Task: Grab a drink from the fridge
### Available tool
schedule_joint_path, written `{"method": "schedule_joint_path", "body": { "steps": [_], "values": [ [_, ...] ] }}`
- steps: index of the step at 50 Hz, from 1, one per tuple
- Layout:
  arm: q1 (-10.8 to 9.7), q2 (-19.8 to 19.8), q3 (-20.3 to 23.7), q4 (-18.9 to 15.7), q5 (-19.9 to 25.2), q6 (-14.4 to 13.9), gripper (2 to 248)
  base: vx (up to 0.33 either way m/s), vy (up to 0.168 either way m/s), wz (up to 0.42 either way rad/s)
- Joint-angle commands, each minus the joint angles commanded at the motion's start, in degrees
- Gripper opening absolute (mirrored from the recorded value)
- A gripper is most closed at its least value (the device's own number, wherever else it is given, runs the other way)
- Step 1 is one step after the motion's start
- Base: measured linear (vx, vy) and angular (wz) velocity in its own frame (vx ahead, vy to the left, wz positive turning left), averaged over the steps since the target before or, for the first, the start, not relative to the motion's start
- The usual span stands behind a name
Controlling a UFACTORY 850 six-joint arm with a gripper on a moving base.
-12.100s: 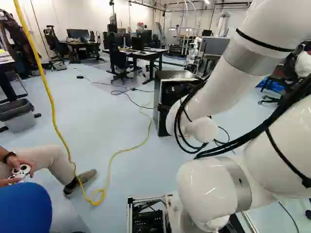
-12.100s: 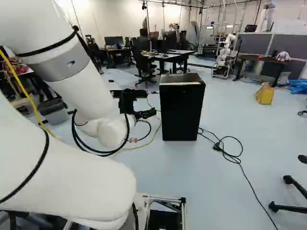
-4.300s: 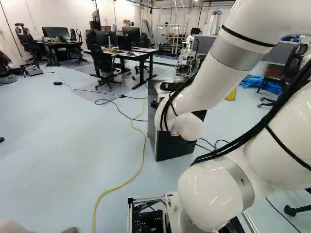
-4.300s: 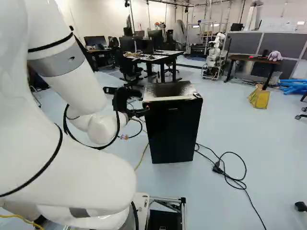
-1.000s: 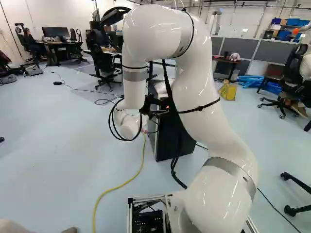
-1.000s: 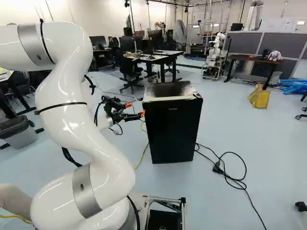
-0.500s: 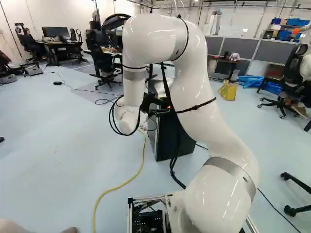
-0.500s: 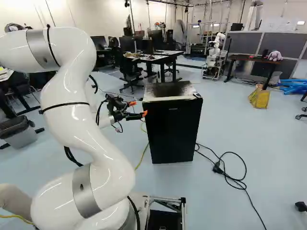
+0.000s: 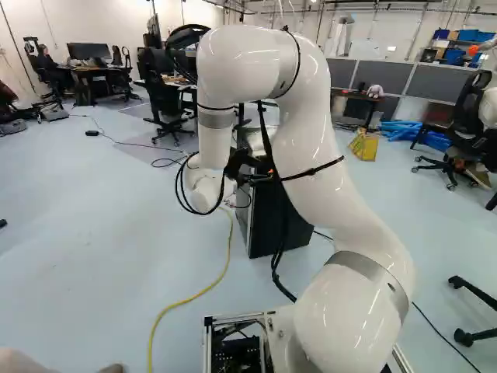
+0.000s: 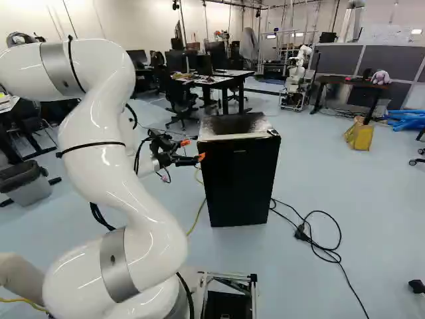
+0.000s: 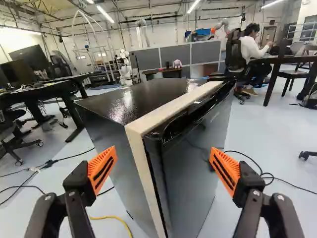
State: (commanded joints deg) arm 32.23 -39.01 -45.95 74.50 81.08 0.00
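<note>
Wrist view: fridge door edge [image 11: 156, 168] shows between spread fingers [image 10: 190, 160].

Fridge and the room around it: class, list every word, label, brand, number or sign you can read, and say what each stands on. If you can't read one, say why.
No text can be read for certain.
Fridge door: one small pale mark near its top, too small to read.
White board at the back: faint marks, too small and blurred to read.
</note>
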Motion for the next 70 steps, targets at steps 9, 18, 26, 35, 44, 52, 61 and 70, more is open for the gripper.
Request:
{"method": "schedule_joint_path", "body": {
  "steps": [9, 18, 26, 35, 44, 52, 61, 70],
  "values": [
    [-0.4, 0.0, 0.0, -0.1, 0.0, 0.0, 247, 0.000, 0.000, 0.000],
    [-0.9, 0.0, 0.1, -0.7, 0.0, 0.0, 247, 0.000, 0.000, 0.000],
    [-1.4, 0.0, 0.1, -1.3, -0.1, 0.0, 247, 0.000, 0.000, 0.000],
    [-1.8, 0.2, 0.4, -2.1, -0.7, 0.0, 247, 0.000, 0.000, 0.000],
    [-2.1, 0.6, 1.1, -2.9, -1.7, 0.0, 247, 0.000, 0.000, 0.000],
    [-2.3, 1.0, 1.8, -3.6, -2.7, 0.0, 247, 0.000, 0.000, 0.000],
    [-2.6, 1.4, 2.7, -3.8, -3.1, 0.0, 247, 0.000, 0.000, 0.000],
    [-3.0, 1.8, 3.4, -3.8, -3.1, 0.0, 247, 0.000, 0.000, 0.000]
  ]
}}
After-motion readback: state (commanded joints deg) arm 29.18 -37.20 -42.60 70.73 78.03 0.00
